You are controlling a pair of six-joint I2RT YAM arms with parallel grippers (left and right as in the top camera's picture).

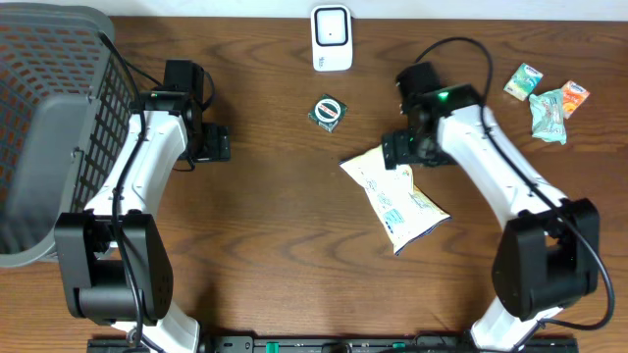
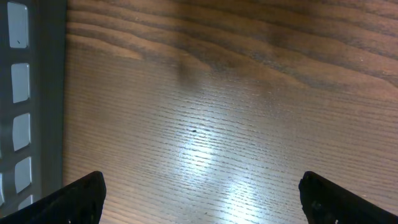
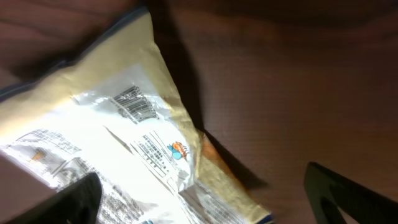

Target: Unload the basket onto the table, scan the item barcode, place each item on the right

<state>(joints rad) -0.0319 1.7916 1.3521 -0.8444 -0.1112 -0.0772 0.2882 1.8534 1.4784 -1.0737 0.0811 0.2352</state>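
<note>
Right gripper (image 3: 208, 196), jaws spread, holds nothing. The bag (image 1: 400, 201) lies on the table just beneath it, long axis running back toward that arm's base (barcode (image 3: 134, 102) facing up). Left gripper (image 1: 214, 143), likewise spread, is well apart.

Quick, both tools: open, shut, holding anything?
Left tool: open, holding nothing.
Right tool: open, over the bag, not gripping it.

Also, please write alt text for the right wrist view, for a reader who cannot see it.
A pale yellow bag lies on a dark wooden table, its barcode facing the camera. The open right gripper hangs over it, its dark fingers at the bottom corners.
</note>
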